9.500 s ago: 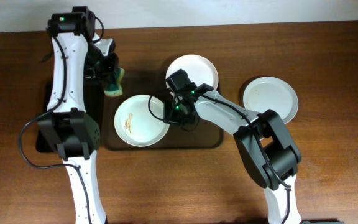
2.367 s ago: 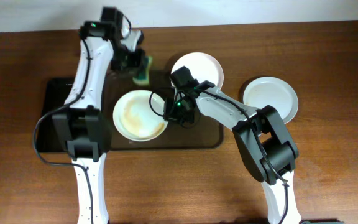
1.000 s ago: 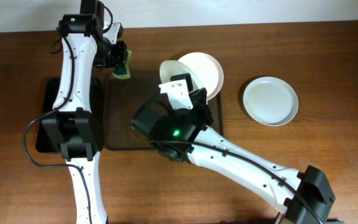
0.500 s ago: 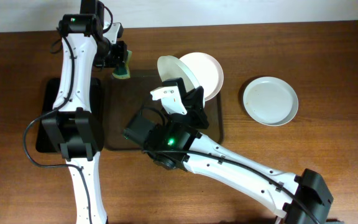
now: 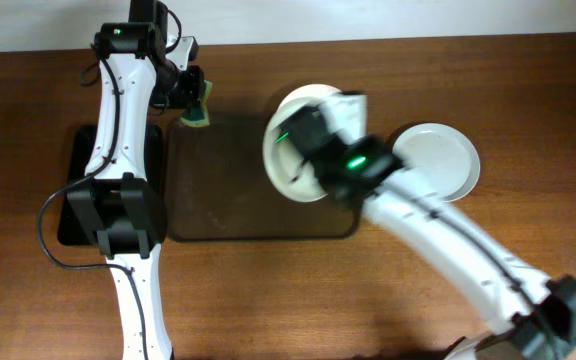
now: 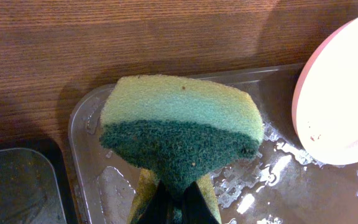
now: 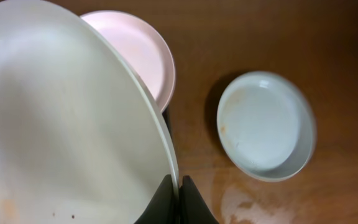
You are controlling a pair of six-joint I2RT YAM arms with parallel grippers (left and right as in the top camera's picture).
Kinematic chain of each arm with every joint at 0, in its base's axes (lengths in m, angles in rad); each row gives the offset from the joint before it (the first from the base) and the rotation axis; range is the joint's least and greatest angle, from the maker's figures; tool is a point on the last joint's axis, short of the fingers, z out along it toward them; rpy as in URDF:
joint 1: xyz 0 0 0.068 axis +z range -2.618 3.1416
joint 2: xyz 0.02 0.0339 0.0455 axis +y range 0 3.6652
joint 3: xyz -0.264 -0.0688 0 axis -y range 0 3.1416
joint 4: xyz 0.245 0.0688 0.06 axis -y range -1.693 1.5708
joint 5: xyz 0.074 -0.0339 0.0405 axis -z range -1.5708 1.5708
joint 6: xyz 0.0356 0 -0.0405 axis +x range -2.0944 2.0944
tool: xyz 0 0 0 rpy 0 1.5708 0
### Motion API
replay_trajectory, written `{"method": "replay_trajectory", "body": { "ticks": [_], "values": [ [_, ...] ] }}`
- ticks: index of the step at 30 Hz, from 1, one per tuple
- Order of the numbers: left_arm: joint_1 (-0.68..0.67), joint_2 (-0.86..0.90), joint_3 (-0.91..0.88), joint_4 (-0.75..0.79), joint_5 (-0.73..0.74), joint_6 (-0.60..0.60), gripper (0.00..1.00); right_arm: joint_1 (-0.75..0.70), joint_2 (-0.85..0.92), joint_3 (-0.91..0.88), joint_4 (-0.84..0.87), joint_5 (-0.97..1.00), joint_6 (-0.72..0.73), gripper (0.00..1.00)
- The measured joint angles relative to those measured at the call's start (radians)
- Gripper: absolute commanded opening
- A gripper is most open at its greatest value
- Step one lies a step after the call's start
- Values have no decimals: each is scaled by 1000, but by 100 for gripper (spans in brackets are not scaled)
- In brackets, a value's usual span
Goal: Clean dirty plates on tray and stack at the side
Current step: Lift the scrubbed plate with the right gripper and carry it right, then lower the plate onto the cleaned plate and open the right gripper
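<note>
Two pincers grip: the right pincer (image 7: 179, 186) pinches the rim of a round white plate (image 7: 67, 124) over the right end of the dark brown rectangular tray (image 5: 228, 200). A second white plate (image 7: 145, 50) lies beyond, a third plate (image 7: 266, 124) on the wooden counter (image 5: 528, 80). The left pincer (image 6: 178, 194) clamps a green-and-yellow sponge (image 6: 179, 124).

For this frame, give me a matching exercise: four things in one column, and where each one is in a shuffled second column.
1 sponge
2 tilted plate
3 rightmost plate
4 black tray

a in right gripper
b on the table
c in left gripper
d left of brown tray

Pairs: 1-c, 2-a, 3-b, 4-d
</note>
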Motion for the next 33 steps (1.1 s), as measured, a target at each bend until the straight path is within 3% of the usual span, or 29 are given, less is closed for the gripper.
{"method": "replay_trajectory", "body": {
  "ticks": [4,6,10,17,27,28,30,33],
  "values": [
    [0,0,0,0,0,0,1,-373,-40,3,-19,-396,-65,4],
    [0,0,0,0,0,0,1,-554,-40,1,-25,-473,-75,4],
    [0,0,0,0,0,0,1,-762,-37,-79,2,-523,-90,4],
    [0,0,0,0,0,0,1,-840,20,-323,258,-544,-105,4],
    [0,0,0,-3,0,0,1,-878,160,-335,337,-520,-92,4],
    [0,0,0,-3,0,0,1,-889,161,-335,336,-520,-92,13],
    [0,0,0,-3,0,0,1,-911,161,-335,331,-515,-93,50],
    [0,0,0,-4,0,0,1,-916,161,-336,302,-506,-93,59]
  ]
}}
